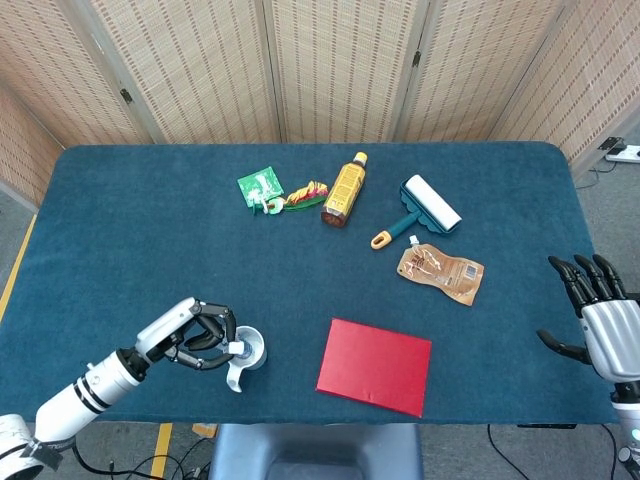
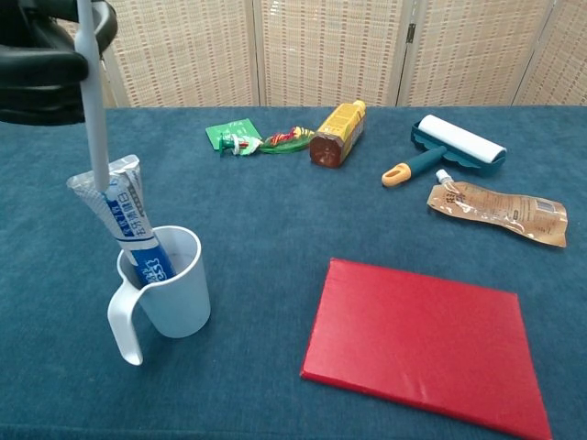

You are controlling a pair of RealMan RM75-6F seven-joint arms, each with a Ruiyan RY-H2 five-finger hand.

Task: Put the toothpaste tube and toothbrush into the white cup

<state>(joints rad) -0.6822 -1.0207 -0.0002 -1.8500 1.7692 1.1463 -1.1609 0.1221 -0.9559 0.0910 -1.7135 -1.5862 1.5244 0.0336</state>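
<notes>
Toothbrush (image 2: 93, 101) hangs upright from left robot hand (image 1: 196, 335) above white cup (image 2: 174, 280).

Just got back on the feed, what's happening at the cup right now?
The left hand holds the toothbrush upright over the white cup, its lower end down by the toothpaste tube, which already stands in the cup. Whether the brush is inside the rim cannot be told. The right hand is open at the table's edge, holding nothing.
</notes>
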